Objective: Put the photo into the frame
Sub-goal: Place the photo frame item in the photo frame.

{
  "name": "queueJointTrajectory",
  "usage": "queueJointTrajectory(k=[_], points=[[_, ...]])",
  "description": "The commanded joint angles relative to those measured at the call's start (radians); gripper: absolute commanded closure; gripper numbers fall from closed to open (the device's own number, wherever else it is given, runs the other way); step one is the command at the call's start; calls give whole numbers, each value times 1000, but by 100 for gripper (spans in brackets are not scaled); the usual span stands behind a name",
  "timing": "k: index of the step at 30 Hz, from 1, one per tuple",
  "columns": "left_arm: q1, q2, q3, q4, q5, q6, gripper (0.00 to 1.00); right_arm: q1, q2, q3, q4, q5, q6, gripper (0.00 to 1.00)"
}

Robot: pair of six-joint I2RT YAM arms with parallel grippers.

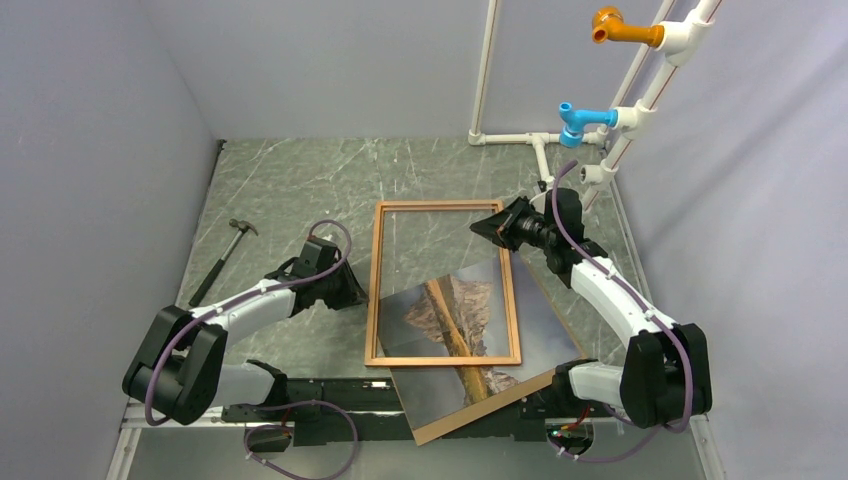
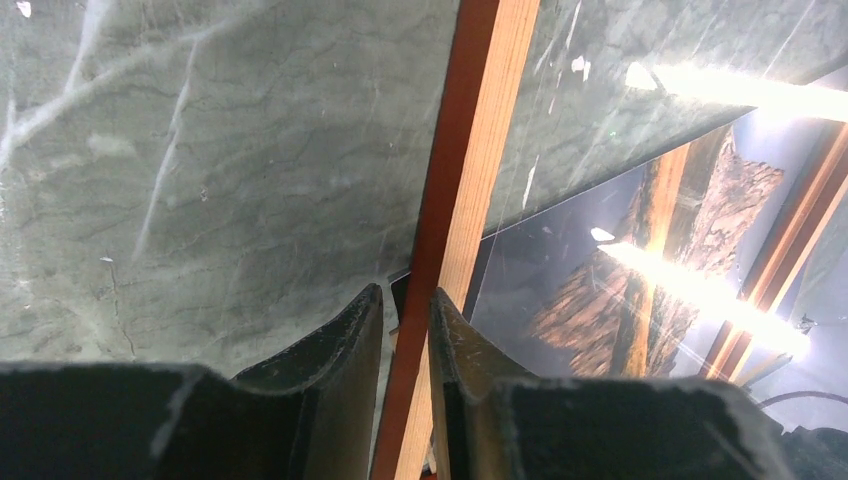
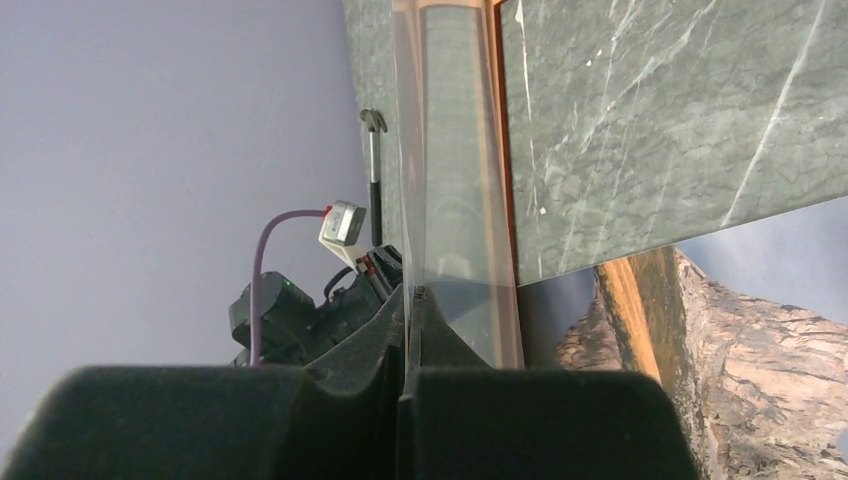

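Mid-tabletop, a wooden picture frame lies over a skewed mountain photo.

The frame lies square to the tabletop's edges, and the marble shows through its far half. The photo sits beneath its near half, turned askew. One side sticks out past the right rail and a corner reaches toward the near edge. The left gripper straddles the left rail with its fingers close on either side, though a firm pinch cannot be confirmed. The right gripper is clenched at the far right corner, against a clear glassy strip. The frame looks stiff and light, best held by its rails. The print looks flat, stiff and glossy, so the exposed near corner is probably the best place to grip it.
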Motion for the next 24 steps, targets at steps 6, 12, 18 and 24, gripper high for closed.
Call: queueJointTrajectory(k=[6,12,18,24], points=[[-14,22,32,-31,-40,33,74,-1,-46,14,70,-39,63,100],[-15,23,34,-33,-42,34,74,10,-60,8,59,-26,61,100],[-19,29,36,-34,-43,36,74,20,-45,-19,72,-36,58,100],[-21,29,39,-40,-48,36,75,22,-30,-21,68,-52,44,100]])
